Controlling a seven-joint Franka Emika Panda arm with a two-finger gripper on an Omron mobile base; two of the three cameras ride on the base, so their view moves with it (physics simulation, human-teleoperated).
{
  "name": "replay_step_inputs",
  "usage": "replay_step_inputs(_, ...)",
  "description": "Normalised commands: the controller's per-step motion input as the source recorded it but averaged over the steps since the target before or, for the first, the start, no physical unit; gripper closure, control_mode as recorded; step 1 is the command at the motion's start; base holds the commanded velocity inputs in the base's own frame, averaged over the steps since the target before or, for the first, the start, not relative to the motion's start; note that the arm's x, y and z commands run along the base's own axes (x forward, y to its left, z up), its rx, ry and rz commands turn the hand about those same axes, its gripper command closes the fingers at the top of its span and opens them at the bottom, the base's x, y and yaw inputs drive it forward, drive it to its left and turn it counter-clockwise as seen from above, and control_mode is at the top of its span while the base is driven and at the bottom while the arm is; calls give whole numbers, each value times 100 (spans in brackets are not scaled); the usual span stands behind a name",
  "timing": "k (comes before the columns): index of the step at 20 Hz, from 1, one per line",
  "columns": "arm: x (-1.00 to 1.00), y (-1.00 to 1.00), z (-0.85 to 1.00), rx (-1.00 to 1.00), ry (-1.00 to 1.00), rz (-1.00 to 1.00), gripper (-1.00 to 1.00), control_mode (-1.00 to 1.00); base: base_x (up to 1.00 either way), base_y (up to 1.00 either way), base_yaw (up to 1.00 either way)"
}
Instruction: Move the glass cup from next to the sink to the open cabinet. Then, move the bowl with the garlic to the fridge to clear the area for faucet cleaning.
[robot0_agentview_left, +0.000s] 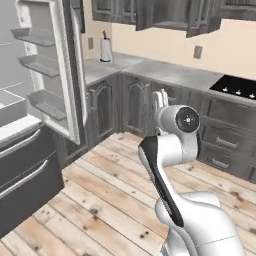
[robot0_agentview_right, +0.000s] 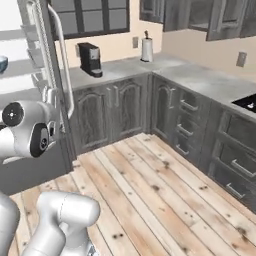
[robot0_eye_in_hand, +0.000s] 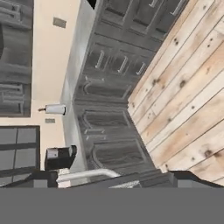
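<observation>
- You face a kitchen corner with cream walls (robot0_agentview_left: 150, 42) and a floor of pale wood planks (robot0_agentview_right: 165, 200), knots showing
- Dark grey base cupboards (robot0_agentview_right: 105, 117) with arched panel doors run under a pale grey tabletop (robot0_agentview_left: 165, 70) along both walls
- To the right, drawers with silver bar pulls (robot0_agentview_left: 225, 142) sit below a black hob (robot0_agentview_left: 235, 85)
- A white paper towel roll (robot0_agentview_left: 105, 49) stands in the corner; a black coffee machine (robot0_agentview_right: 91, 59) stands further along
- A dark-framed window (robot0_agentview_right: 90, 20) sits above the coffee machine
- Grey wall sockets (robot0_agentview_left: 198, 52) are set into the wall
</observation>
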Motion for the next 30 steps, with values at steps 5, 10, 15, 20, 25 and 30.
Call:
replay_step_inputs(5, 0, 0, 0, 0, 0, 0, -100, 100, -15, -26, -92)
replay_step_inputs(10, 0, 0, 0, 0, 0, 0, -100, 100, 0, -56, -92)
replay_step_inputs(15, 0, 0, 0, 0, 0, 0, -100, 100, 2, -64, -89)
replay_step_inputs(20, 0, 0, 0, 0, 0, 0, -100, 100, 81, -45, -57)
replay_step_inputs(25, 0, 0, 0, 0, 0, 0, -100, 100, 100, -19, -24)
replay_step_inputs(30, 0, 0, 0, 0, 0, 0, -100, 100, 85, 21, -55)
